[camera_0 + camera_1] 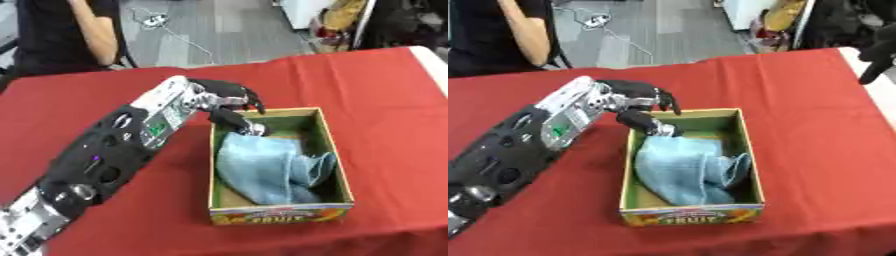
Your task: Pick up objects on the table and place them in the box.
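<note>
Reaching in from the lower left, the robot's black and silver left arm stretches across the red-clothed worktop (105, 90) to the far-left corner of an open cardboard box (343, 172) with green inner walls and a printed fruit label on its front. The left hand (223, 100) hovers over that corner of the box — its fingers (249, 97) are curved and spread above the rim, while the thumb (234, 121) points down into the box, its tip touching or just above the top edge of a light blue folded cloth (262, 170). Nothing is pinched between thumb and fingers as far as can be seen. The cloth lies inside the box, crumpled, filling most of the floor and leaning against the left wall. At the upper right edge of the right eye view a dark shape shows — the right hand (878, 52), fingers too unclear to tell.
</note>
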You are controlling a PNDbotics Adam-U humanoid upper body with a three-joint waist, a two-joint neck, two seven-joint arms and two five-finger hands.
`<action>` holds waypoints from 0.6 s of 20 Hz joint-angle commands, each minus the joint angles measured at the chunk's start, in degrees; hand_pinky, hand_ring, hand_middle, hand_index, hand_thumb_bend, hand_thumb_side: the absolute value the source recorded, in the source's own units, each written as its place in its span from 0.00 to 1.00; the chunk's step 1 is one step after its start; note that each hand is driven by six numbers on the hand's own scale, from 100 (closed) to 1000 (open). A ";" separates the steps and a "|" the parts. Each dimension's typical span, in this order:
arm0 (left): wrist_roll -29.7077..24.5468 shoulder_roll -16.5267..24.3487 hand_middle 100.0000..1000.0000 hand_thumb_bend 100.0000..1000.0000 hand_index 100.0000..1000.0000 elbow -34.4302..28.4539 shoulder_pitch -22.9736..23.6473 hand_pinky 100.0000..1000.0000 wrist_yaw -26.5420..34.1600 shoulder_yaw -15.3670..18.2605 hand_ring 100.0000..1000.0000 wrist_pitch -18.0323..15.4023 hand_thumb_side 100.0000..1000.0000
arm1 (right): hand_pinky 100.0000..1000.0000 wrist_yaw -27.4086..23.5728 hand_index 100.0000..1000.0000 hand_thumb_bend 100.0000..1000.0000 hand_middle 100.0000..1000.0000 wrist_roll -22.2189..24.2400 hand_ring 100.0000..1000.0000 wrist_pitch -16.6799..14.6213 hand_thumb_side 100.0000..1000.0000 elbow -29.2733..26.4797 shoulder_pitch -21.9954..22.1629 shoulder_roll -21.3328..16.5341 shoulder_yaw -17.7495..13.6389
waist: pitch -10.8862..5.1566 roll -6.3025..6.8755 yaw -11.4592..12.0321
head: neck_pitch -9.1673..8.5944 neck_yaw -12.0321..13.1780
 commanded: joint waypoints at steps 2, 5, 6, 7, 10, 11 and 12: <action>0.43 0.57 0.91 0.45 0.92 -1.25 -1.15 0.72 0.76 0.92 0.82 0.45 1.00 | 0.46 -0.04 0.94 0.25 0.74 0.54 0.65 -0.34 0.59 -0.90 -0.93 -0.75 -0.09 | -0.55 -0.26 -0.05 | -0.09 0.15; 0.36 0.56 0.91 0.45 0.92 -1.44 -1.15 0.72 0.80 0.95 0.82 0.60 1.00 | 0.46 0.00 0.94 0.25 0.74 0.56 0.65 -0.32 0.59 -0.90 -0.92 -0.76 -0.07 | -0.55 -0.27 -0.05 | -0.09 0.13; 0.36 0.55 0.91 0.45 0.92 -1.50 -1.14 0.72 0.82 0.97 0.82 0.62 1.00 | 0.46 0.01 0.94 0.25 0.74 0.55 0.65 -0.33 0.59 -0.90 -0.92 -0.76 -0.08 | -0.55 -0.28 -0.05 | -0.09 0.12; 0.41 0.53 0.91 0.45 0.92 -1.57 -1.11 0.72 0.85 1.01 0.82 0.63 1.00 | 0.46 0.01 0.94 0.25 0.74 0.53 0.65 -0.35 0.59 -0.90 -0.93 -0.76 -0.09 | -0.55 -0.29 -0.05 | -0.09 0.14; 1.76 0.46 0.87 0.35 0.89 -2.10 -0.91 0.67 1.32 1.43 0.76 0.49 1.00 | 0.46 0.05 0.94 0.25 0.74 0.48 0.65 -0.37 0.59 -0.90 -0.90 -0.77 -0.12 | -0.55 -0.32 -0.02 | -0.09 0.10; 4.06 0.40 0.86 0.32 0.88 -2.84 -0.87 0.65 1.96 2.00 0.75 0.21 1.00 | 0.45 0.10 0.94 0.25 0.74 0.48 0.65 -0.36 0.59 -0.90 -0.87 -0.78 -0.13 | -0.55 -0.34 0.03 | -0.09 0.06; 7.01 0.46 0.85 0.30 0.88 -3.52 -0.72 0.63 2.70 2.36 0.73 -0.11 0.98 | 0.45 0.13 0.94 0.25 0.74 0.48 0.65 -0.35 0.59 -0.90 -0.86 -0.79 -0.13 | -0.54 -0.35 0.06 | -0.09 0.03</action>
